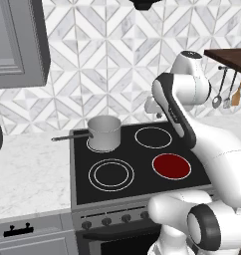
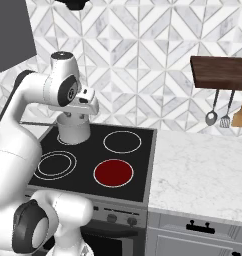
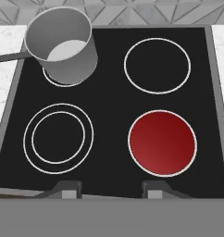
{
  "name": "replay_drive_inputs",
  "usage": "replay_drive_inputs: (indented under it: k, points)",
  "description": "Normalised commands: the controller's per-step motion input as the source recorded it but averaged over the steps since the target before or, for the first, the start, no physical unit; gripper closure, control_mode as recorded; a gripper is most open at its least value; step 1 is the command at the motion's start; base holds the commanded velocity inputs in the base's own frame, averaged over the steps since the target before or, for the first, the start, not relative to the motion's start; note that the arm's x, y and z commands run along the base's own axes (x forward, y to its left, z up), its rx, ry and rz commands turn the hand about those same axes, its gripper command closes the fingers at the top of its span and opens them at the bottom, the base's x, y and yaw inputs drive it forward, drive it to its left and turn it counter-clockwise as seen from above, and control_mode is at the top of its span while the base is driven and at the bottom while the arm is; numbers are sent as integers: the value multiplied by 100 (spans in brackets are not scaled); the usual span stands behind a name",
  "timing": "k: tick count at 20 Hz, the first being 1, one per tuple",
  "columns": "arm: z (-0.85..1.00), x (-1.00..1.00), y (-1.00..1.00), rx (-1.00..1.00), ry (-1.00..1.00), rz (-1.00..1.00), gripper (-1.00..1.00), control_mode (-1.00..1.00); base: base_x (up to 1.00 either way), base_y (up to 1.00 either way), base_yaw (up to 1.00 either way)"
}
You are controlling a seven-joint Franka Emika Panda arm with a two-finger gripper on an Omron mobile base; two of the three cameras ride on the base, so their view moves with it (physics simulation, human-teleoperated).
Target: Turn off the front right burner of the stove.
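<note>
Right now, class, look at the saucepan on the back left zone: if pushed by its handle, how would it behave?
The saucepan looks rigid metal, so it should not flex. It appears empty, so it is probably light for its size. On the smooth glass of the stove it would likely slide or pivot about its base rather than tip, since its long handle gives leverage.

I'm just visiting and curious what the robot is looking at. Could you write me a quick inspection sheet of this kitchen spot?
Surface: black glass stove set in a white marble counter.
Job's things: front right burner glows deep red, so it looks on; the knobs sit on the grey front panel.
Clutter: grey saucepan on the back left zone, apparently empty.
Grippers: gripper hangs above the cooktop, fingers apart, holding nothing.
Cables: nothing seen.
Surroundings: patterned tile wall, wooden shelf with hanging utensils.
</note>
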Motion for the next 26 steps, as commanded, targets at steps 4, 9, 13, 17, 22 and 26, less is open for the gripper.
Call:
replay_drive_inputs:
  k: [4,9,13,17,22,26]
  points:
    - [0,-13,0,0,0,0,-100,-100,0,0,0]
    - [0,-21,-5,0,0,0,-100,-100,0,0,0]
    - [0,-1,-37,0,0,-1,-100,-100,0,0,0]
    - [0,0,-32,0,0,0,-100,-100,0,0,0]
    - [0,0,0,0,0,0,-100,-100,0,0,0]
    - [0,0,0,0,0,0,-100,-100,0,0,0]
